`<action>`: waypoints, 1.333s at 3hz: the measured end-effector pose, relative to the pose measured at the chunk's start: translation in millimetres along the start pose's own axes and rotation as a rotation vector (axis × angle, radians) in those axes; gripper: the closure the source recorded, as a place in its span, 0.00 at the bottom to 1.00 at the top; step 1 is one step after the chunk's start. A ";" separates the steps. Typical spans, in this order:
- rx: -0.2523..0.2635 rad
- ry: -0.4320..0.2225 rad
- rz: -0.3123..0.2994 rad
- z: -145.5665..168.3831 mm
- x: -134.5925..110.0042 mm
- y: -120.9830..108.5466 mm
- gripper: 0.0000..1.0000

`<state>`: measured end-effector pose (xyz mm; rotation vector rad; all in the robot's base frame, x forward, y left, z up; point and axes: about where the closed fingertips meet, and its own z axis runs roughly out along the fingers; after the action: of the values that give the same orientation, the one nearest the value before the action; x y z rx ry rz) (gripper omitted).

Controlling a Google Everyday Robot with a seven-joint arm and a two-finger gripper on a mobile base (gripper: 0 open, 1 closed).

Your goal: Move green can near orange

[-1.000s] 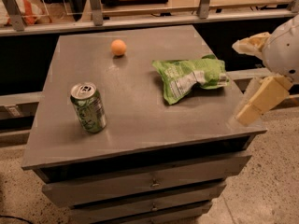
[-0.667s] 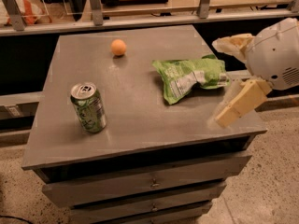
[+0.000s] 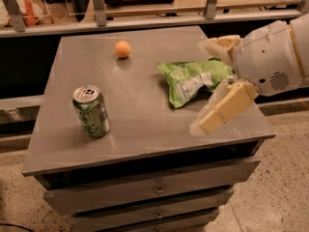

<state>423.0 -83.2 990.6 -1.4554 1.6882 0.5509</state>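
Note:
The green can (image 3: 91,111) stands upright near the front left of the grey cabinet top (image 3: 135,124); it is green and white with a silver top and pull tab. The orange (image 3: 122,49) lies at the far middle of the top, well apart from the can. My gripper (image 3: 199,86) reaches in from the right, above the right side of the top and over a chip bag. Its two pale fingers (image 3: 223,108) are spread wide and hold nothing. It is far to the right of the can.
A light-green chip bag (image 3: 193,79) lies on the right half of the top, between the gripper's fingers in this view. The cabinet has drawers (image 3: 154,190) at the front. A railing and shelf (image 3: 145,18) run behind it.
My gripper has moved leftward and forward from the right edge over the cabinet top, closer to the chip bag. The can, orange and bag have not moved.

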 end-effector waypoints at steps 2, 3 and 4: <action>-0.004 -0.040 0.073 24.6 -0.2 13.9 0.00; -0.047 -0.108 0.155 80.0 2.5 33.0 0.00; -0.092 -0.157 0.175 128.0 1.8 45.6 0.00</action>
<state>417.5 24.7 908.2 -1.2992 1.6927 0.8264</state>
